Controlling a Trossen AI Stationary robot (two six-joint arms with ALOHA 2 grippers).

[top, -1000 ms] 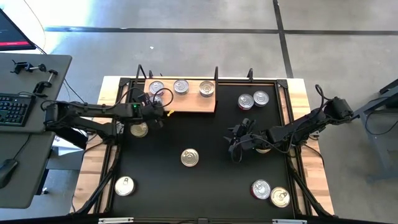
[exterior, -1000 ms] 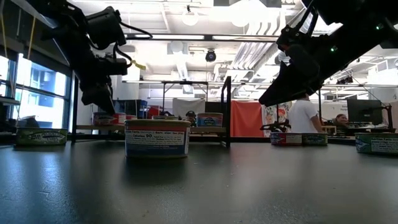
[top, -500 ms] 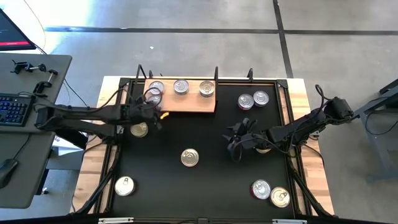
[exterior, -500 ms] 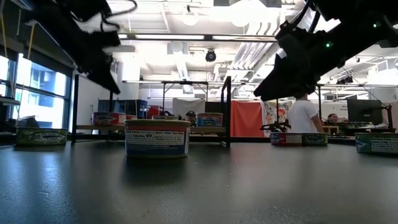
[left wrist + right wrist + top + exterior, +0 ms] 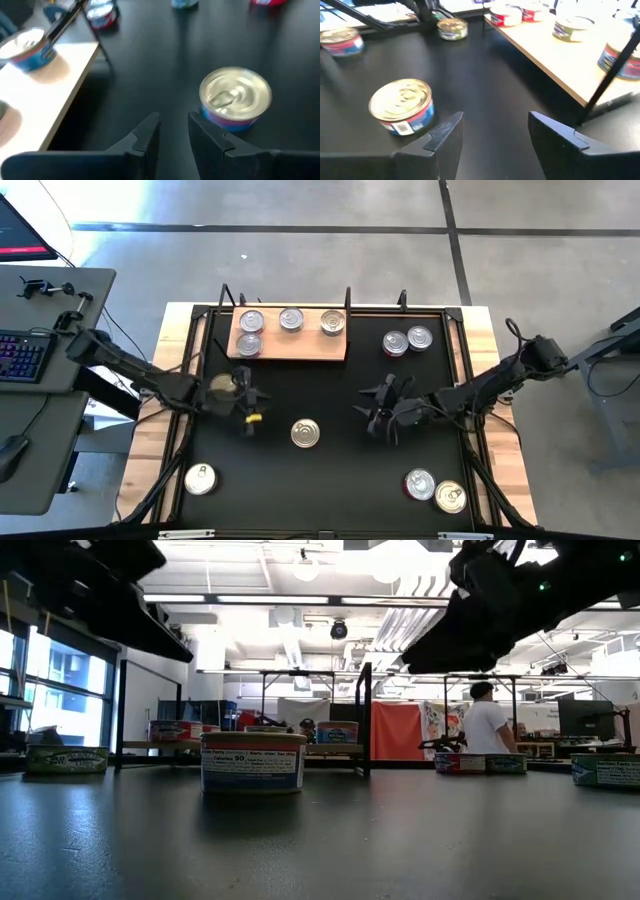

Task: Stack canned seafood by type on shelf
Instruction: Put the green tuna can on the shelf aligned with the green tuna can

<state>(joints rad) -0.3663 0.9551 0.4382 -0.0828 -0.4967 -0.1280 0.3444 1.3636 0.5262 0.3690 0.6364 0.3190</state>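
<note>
The wooden shelf (image 5: pixel 300 345) lies at the mat's far side with several tins on it; the nearest-left one (image 5: pixel 249 344) rests flat on the wood. More tins sit loose on the black mat, one in the middle (image 5: pixel 305 433). My left gripper (image 5: pixel 256 398) hovers just near of the shelf's left end, pointing at the middle tin (image 5: pixel 235 97); its fingers (image 5: pixel 172 131) stand slightly apart with nothing between them. My right gripper (image 5: pixel 378 412) hangs open right of the middle tin (image 5: pixel 402 106), its fingers (image 5: pixel 495 132) holding nothing.
A tin (image 5: pixel 222 385) lies partly under my left arm. Two tins (image 5: pixel 407 340) stand right of the shelf, two (image 5: pixel 435 490) at the near right and one (image 5: pixel 200 478) at the near left. Black posts (image 5: pixel 347 298) rise at the shelf's far edge.
My left gripper has drawn back from the shelf's left end toward the near edge and swung to point across the mat, leaving a tin flat on the shelf. My right gripper has risen a little and tipped nearer to level.
</note>
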